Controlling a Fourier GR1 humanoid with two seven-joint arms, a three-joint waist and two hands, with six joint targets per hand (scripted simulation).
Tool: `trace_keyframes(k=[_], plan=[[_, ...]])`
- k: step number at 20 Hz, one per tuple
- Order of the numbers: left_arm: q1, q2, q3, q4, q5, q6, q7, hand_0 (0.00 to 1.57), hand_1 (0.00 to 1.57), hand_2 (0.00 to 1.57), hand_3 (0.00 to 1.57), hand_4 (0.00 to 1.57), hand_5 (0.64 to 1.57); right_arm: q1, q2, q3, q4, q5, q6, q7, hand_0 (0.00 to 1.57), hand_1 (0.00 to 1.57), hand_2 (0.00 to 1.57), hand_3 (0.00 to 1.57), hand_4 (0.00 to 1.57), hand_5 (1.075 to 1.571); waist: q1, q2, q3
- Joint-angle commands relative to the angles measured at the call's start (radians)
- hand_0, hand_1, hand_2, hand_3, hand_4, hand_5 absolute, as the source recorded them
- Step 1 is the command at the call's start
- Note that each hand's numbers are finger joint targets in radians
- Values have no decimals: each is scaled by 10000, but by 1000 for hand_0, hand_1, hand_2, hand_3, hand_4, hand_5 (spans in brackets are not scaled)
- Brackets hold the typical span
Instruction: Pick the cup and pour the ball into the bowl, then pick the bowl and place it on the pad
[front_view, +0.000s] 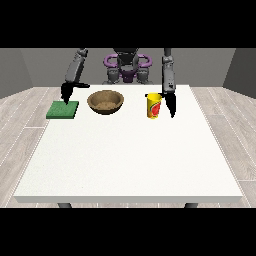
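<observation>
A yellow cup (154, 106) with a red mark stands upright on the white table (130, 160), right of centre at the back. The ball is hidden from this view. A brown bowl (105, 101) sits left of the cup. A green pad (63, 109) lies flat at the back left. The hand at the view's right (171, 104) hangs just beside the cup's right side, fingers straight and pointing down, not closed round it. The hand at the view's left (65, 92) hovers over the pad's far edge with fingers pointing down.
The robot's torso (127, 67) stands behind the table's far edge. The table's near edge (130, 199) runs across the bottom of the view, with wood floor on both sides.
</observation>
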Motion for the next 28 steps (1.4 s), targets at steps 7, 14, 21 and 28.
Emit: trace_keyframes(k=[7,14,21,28], plan=[[-969,-214,314,1664,-114,590,-1695,0,0,0,0,0,1401,-766,-693,-295,828,-86,473,-552,0,0,0,0,0,1543,-379,1030,0],[-807,-12,653,1960,-547,2154,-1954,1373,1373,1571,1571,1165,1533,-739,-1141,-378,257,-454,731,-347,0,0,0,0,135,1548,-1143,1195,-6],[-717,85,-22,737,-1616,3818,-520,1380,1380,1571,1571,1228,1534,-1490,-1392,-306,1117,-482,809,-22,0,0,207,0,220,1552,-1349,783,19],[-714,504,-1964,1057,-4891,6039,2215,1402,1402,1571,1571,1230,1548,-2032,-1016,4,2079,-399,495,1187,0,0,384,347,268,1552,-1427,-1360,36]])
